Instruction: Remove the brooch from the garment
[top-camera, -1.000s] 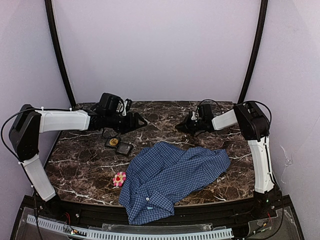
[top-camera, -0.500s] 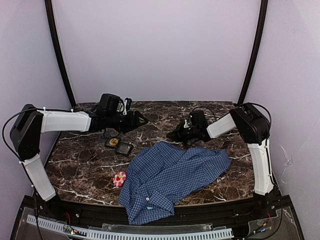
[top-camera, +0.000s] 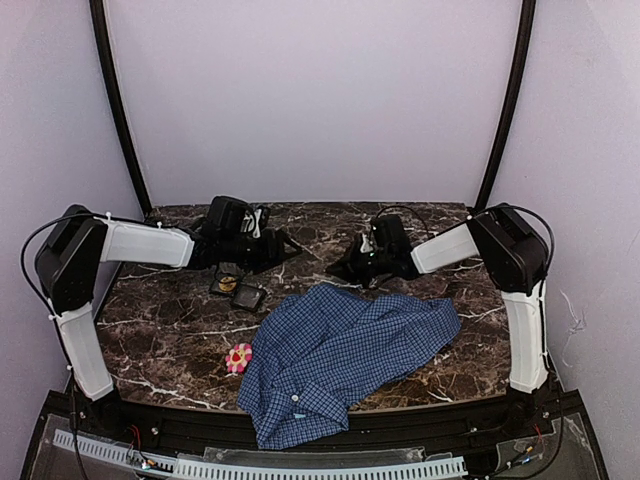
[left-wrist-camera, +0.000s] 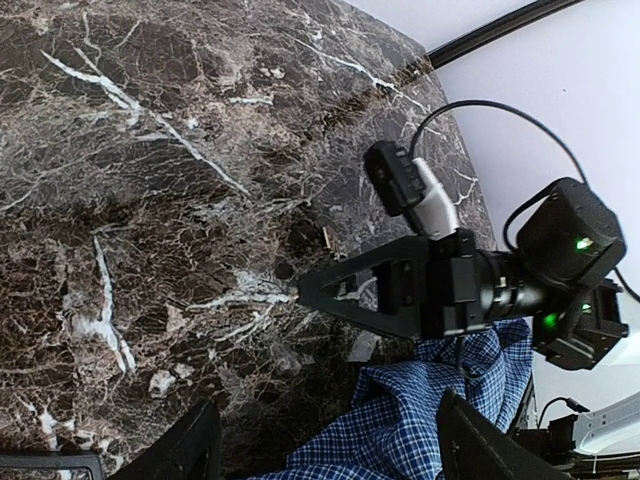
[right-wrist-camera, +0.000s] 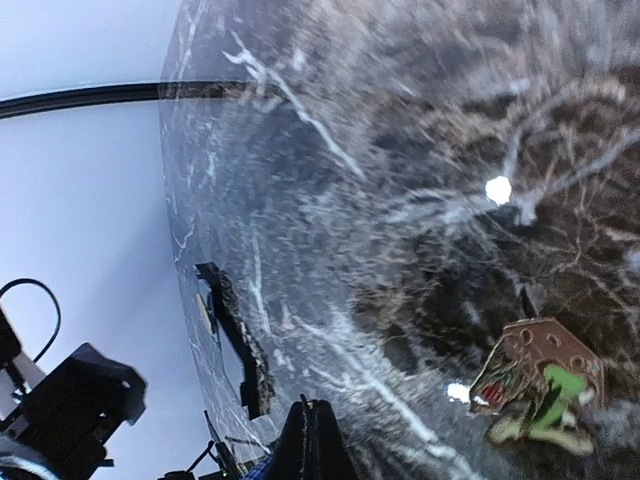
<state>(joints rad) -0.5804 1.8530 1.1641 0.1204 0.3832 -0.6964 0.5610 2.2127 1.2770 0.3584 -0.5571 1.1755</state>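
Top view: the blue shirt (top-camera: 345, 350) is lying on the marble table (top-camera: 160, 330), and a pink flower brooch (top-camera: 238, 357) is resting just beside its left edge.

Left wrist view: the left gripper (left-wrist-camera: 335, 440) is standing released, holding nothing.

Right wrist view: the right gripper (right-wrist-camera: 312, 432) is sitting clenched, near a brown badge (right-wrist-camera: 540, 390).

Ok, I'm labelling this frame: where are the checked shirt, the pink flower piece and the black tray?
checked shirt (top-camera: 340, 355), top view, middle of the cloth.
pink flower piece (top-camera: 238, 357), top view, its centre.
black tray (top-camera: 249, 297), top view, its near end.
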